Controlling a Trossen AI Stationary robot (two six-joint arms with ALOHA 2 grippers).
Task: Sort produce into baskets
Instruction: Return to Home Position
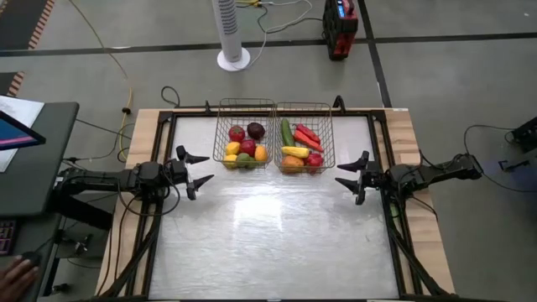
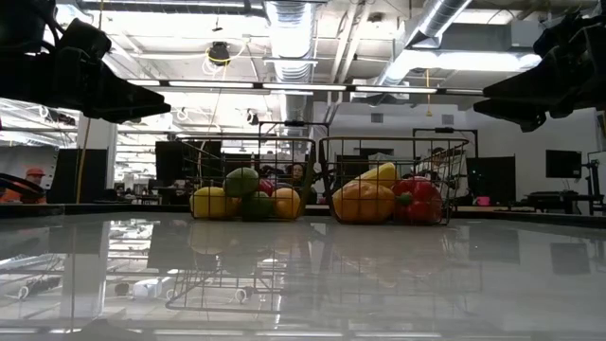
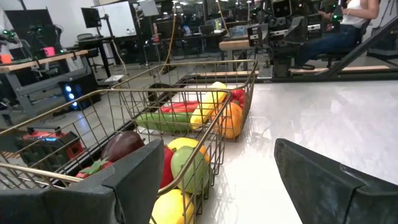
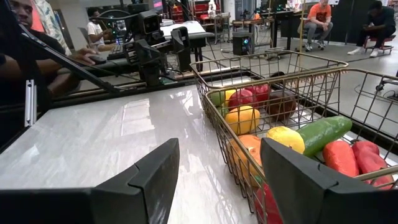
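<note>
Two wire baskets, left basket [image 1: 225,117] and right basket [image 1: 323,117], stand side by side on the desk [image 1: 268,235], holding all produce [image 1: 247,147]. Left gripper [image 1: 206,168] and right gripper [image 1: 345,170] hover at opposite desk sides, fingers spread, empty.

The glossy white table [image 1: 268,239] bears a left basket [image 1: 219,134] and right basket [image 1: 330,134] side by side.

Left basket [image 1: 220,134] just beside right basket [image 1: 330,138] at the table [image 1: 277,235] far edge, produce [image 1: 248,148] in both
</note>
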